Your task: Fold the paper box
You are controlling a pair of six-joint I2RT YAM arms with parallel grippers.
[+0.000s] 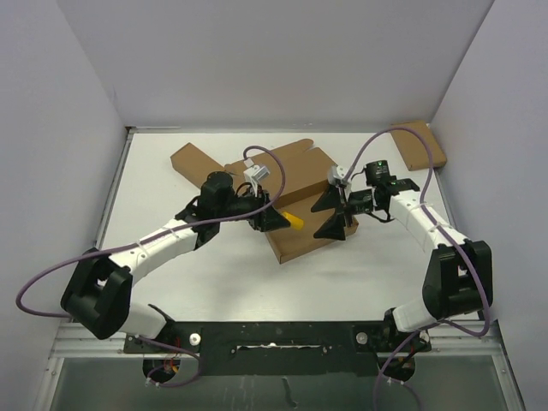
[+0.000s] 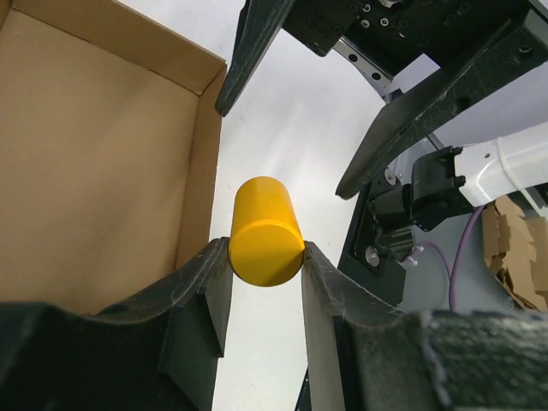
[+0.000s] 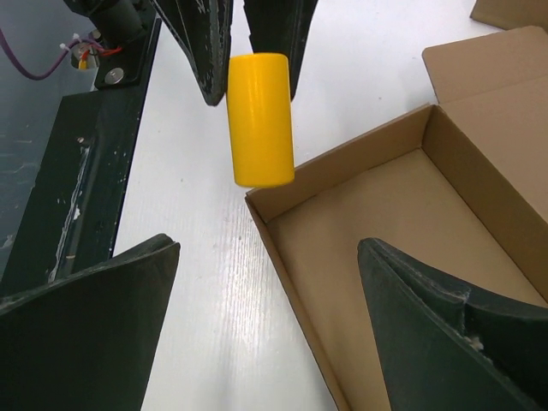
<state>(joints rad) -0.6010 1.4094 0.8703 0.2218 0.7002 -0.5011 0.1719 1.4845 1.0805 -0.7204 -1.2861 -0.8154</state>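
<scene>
While the side walls of the paper box (image 1: 300, 244) stand up and its flaps lie flat toward 12 o'clock, the top view shows it slanted at the middle of the table (image 1: 214, 282). The left gripper (image 1: 287, 220) comes in from 8 o'clock, pinching a yellow cylinder (image 1: 294, 220) at the box's 9 o'clock wall. The right gripper (image 1: 318, 220) faces it from 3 o'clock, spread wide with nothing between its jaws. A small box (image 1: 421, 144) sits well apart at 1 o'clock.

From the left wrist, the cylinder (image 2: 261, 214) is clamped at one end in a narrow grip. The box wall (image 2: 197, 171) rises at 9 o'clock, and the right gripper (image 2: 279, 152) gapes at 12 o'clock.

From the right wrist, the cylinder (image 3: 261, 120) hangs at 11 o'clock, seemingly just outside the corner of the box (image 3: 402, 214). The right gripper's own jaws sit wide at 6 o'clock.

The step looks like handing the cylinder from the left gripper to the right. To do it well, carry the cylinder between the right gripper's jaws with room to spare. Close them on its free end and let go with the left only once they hold it. Meanwhile the right gripper should stay off the thin walls, which would bend easily if knocked.
</scene>
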